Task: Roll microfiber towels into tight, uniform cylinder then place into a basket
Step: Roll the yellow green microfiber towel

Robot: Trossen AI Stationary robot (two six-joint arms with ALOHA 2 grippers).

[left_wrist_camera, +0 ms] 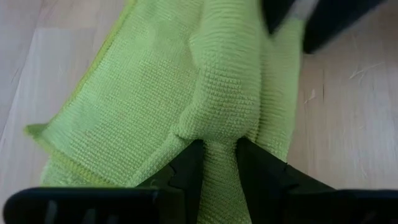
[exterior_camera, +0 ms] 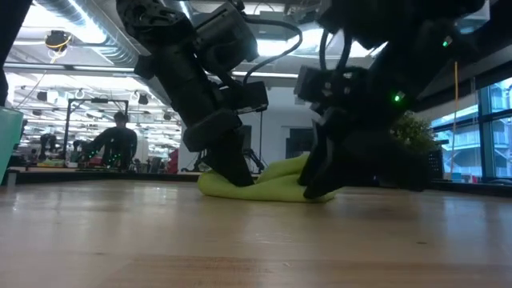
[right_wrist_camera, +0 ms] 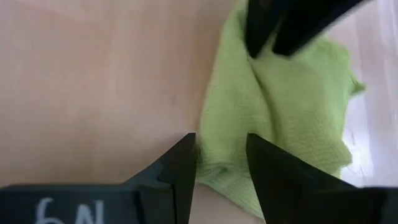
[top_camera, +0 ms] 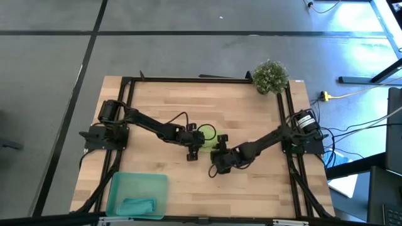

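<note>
A lime yellow-green microfiber towel (top_camera: 205,133) lies bunched at the table's middle, resting on the wood along its underside (exterior_camera: 264,194). My left gripper (left_wrist_camera: 217,148) is at its left end, shut on a fold. My right gripper (right_wrist_camera: 221,155) comes in at the towel's right end (exterior_camera: 324,188). It is open, and the towel's near edge (right_wrist_camera: 219,171) lies between its two fingers; whether they touch the cloth I cannot tell. The basket (top_camera: 119,183), a translucent teal tray, stands at the near left with a teal towel (top_camera: 138,205) inside it. My left gripper pinches a raised fold of the lime towel (left_wrist_camera: 217,134) between its two fingers, several layers thick. The fingers (exterior_camera: 234,170) slant down from the table's left side. The rest of the towel lies slack on the table past the fingers.
A bushy potted plant (top_camera: 271,76) stands at the far right corner. A black frame (top_camera: 201,79) runs along the table's edges. Bare wood lies between the towel and the basket. A person (exterior_camera: 120,140) shows in the room beyond the table.
</note>
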